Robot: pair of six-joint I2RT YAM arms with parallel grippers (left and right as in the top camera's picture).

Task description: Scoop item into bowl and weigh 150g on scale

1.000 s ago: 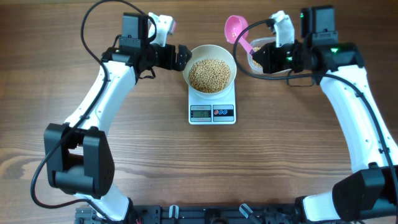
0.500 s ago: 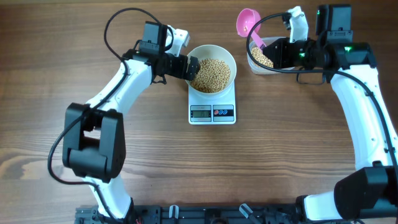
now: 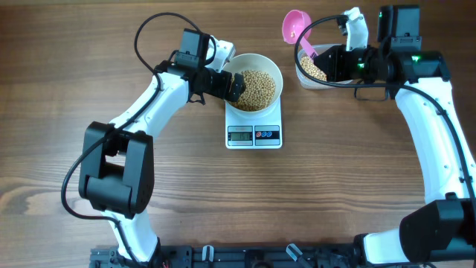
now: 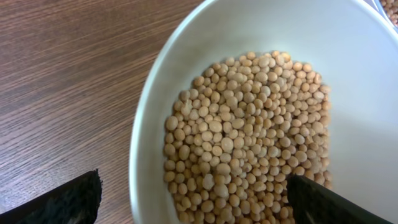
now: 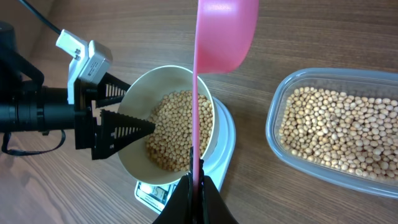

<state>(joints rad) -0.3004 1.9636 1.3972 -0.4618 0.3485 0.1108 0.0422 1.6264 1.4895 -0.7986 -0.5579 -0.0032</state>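
Observation:
The white bowl [image 3: 277, 70] stands on the small white scale [image 3: 253, 134], holding a heap of tan beans [image 3: 257, 88]. My left gripper [image 3: 235, 85] is open at the bowl's left rim. In the left wrist view one finger is outside the bowl wall [image 4: 143, 143] and the other is over the beans [image 4: 249, 130], with the gripper [image 4: 193, 183] holding nothing. My right gripper [image 5: 196, 185] is shut on the handle of a pink scoop [image 5: 224, 31]. It holds the scoop [image 3: 296, 26] raised at the back right, beside the tub.
A clear plastic tub [image 5: 277, 102] of beans [image 5: 339, 134] sits on the wooden table right of the scale [image 5: 222, 140], under my right gripper [image 3: 331, 62] in the overhead view. Cables loop over both arms.
My left arm has swung right, bringing its open jaws from beside the bowl to astride its left rim. The right arm shifted right with the scoop a second ago, then stayed still.

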